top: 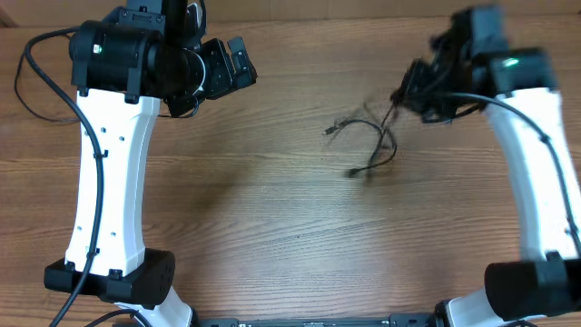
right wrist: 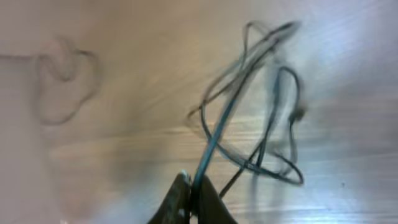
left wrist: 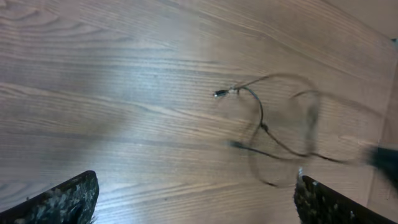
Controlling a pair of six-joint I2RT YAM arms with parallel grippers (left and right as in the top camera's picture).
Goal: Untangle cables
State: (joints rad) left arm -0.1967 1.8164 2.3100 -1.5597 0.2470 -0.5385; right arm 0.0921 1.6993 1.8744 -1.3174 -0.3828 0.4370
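The pull-apart step looks in hand: the right tool (right wrist: 189, 190) pinches one strand of the cables (top: 372, 150), whose loops trail onto the surface (top: 272, 209) (blurred, knot unclear). The left tool (left wrist: 196, 199) gapes wide, empty; next it probably must pin another strand.

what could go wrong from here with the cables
1. The right gripper pinches one strand of the cables while loops cross around it; pulling may tighten the tangle or drag it all along.
2. The left gripper is open and off the cables, so nothing pins the rest.
3. The thin strand is held only at the gripper's tip and might slip out.
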